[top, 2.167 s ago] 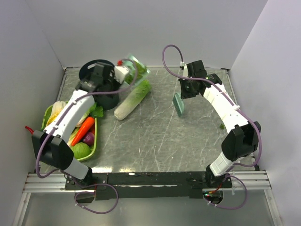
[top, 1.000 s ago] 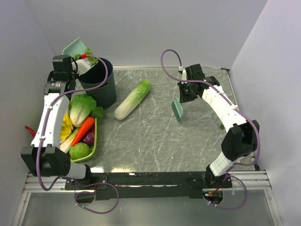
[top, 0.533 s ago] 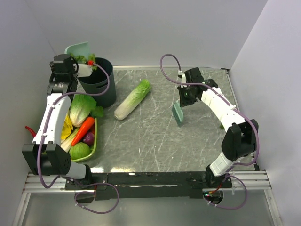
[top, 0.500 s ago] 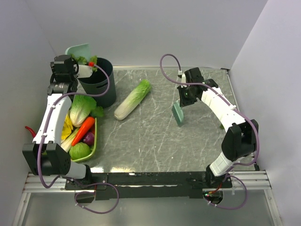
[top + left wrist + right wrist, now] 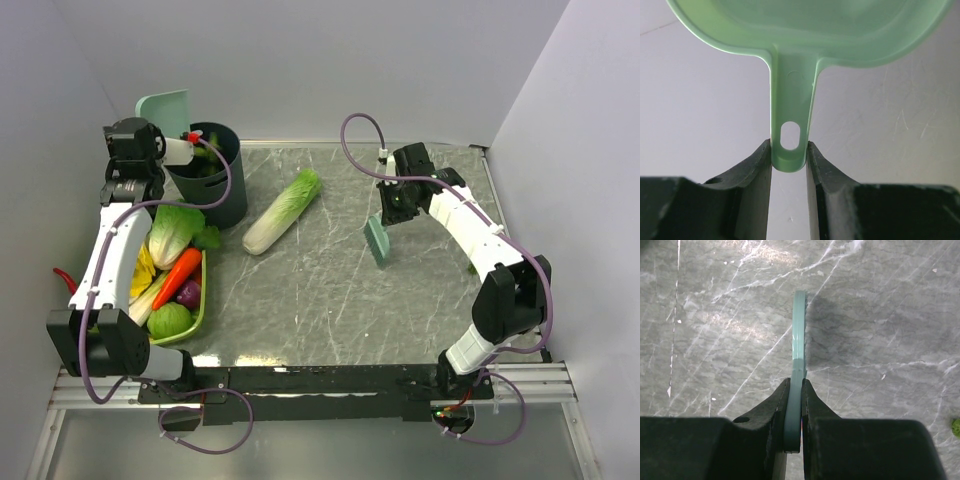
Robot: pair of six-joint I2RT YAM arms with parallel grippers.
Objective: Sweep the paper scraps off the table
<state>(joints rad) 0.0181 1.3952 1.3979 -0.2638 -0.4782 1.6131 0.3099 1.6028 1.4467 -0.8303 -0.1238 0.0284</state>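
Observation:
My left gripper [image 5: 146, 136] is shut on the handle [image 5: 790, 105] of the pale-green dustpan [image 5: 163, 107]. It holds the pan tipped up in the air, at the left rim of the dark bin [image 5: 212, 185]. Green paper scraps [image 5: 205, 166] lie inside the bin. In the left wrist view the pan [image 5: 805, 30] faces the wall and my left gripper [image 5: 789, 150] pinches the handle end. My right gripper [image 5: 396, 203] is shut on the teal hand brush [image 5: 378, 241], which hangs down over the table [image 5: 320, 290]. The right wrist view shows my right gripper [image 5: 795, 390] clamped on the brush [image 5: 799, 330]. One scrap [image 5: 471, 267] lies on the table by the right arm; it also shows in the right wrist view [image 5: 955, 426].
A long pale-green cabbage [image 5: 283, 210] lies on the table right of the bin. A lime-green tray [image 5: 201, 304] with lettuce, a carrot and other vegetables sits at the left edge. Walls close in the back and both sides.
My left arm swung the dustpan from right of the bin to its left rim and tipped it upright; the scraps that hung at its lip are gone from it. The brush barely moved.

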